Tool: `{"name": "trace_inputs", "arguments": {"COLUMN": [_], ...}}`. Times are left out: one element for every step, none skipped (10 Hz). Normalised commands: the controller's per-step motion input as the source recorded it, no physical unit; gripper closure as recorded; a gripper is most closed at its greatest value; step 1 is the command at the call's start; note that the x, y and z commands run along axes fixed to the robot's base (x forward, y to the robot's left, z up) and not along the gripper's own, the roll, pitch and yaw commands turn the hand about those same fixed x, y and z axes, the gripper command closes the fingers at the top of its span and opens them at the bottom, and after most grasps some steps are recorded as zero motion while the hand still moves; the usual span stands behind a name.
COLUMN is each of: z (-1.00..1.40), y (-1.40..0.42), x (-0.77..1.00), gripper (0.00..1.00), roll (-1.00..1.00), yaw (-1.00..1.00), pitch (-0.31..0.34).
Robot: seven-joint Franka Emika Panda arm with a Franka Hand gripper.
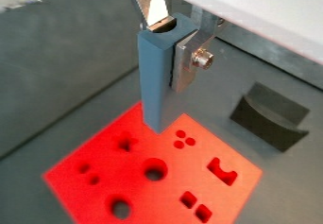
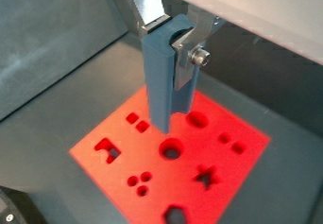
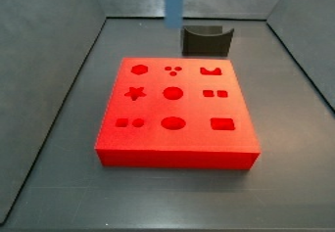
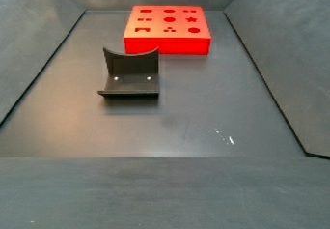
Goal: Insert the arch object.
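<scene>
My gripper [image 1: 172, 60] is shut on the arch object [image 1: 154, 86], a long grey-blue bar with a semicircular groove along one side. It hangs upright between the silver fingers [image 1: 190, 65] and shows in both wrist views [image 2: 164, 86]. Its lower end hovers above the red board [image 1: 101, 162], near the board's far edge in a side view [image 3: 174, 1]. The board [image 3: 177, 138] has several shaped holes, one of them arch-shaped [image 3: 210, 70]. The bar's lower tip stands apart from that hole [image 1: 222, 171]. The gripper is out of the side view that shows the board far off [image 4: 168, 42].
The dark fixture [image 3: 206, 40] stands on the floor just behind the board, to the right of the bar, and also shows in a wrist view [image 1: 271, 114]. In a side view it stands in front of the board [image 4: 129, 73]. Sloping grey walls [image 3: 66, 60] enclose the floor.
</scene>
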Motion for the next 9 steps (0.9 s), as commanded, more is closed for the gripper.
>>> {"name": "trace_inputs", "arguments": {"z": [-0.61, -0.62, -0.57, -0.5, -0.41, -0.42, -0.42, -0.17, -0.05], "y": [0.52, 0.37, 0.34, 0.32, 0.24, 0.21, 0.19, 0.06, 0.0], "x": [1.0, 1.0, 1.0, 0.84, 0.59, 0.54, 0.47, 0.23, 0.11], "gripper": [1.0, 1.0, 1.0, 1.0, 1.0, 1.0, 1.0, 1.0, 1.0], "roll": [0.0, -0.03, -0.06, -0.06, -0.06, -0.05, -0.04, -0.09, -0.1], "yaw": [-0.11, -0.23, -0.28, -0.47, -0.67, -0.72, -0.77, -0.92, -0.98], "pitch": [0.0, 0.0, 0.0, 0.0, -0.011, -0.006, -0.001, -0.043, -0.04]}}
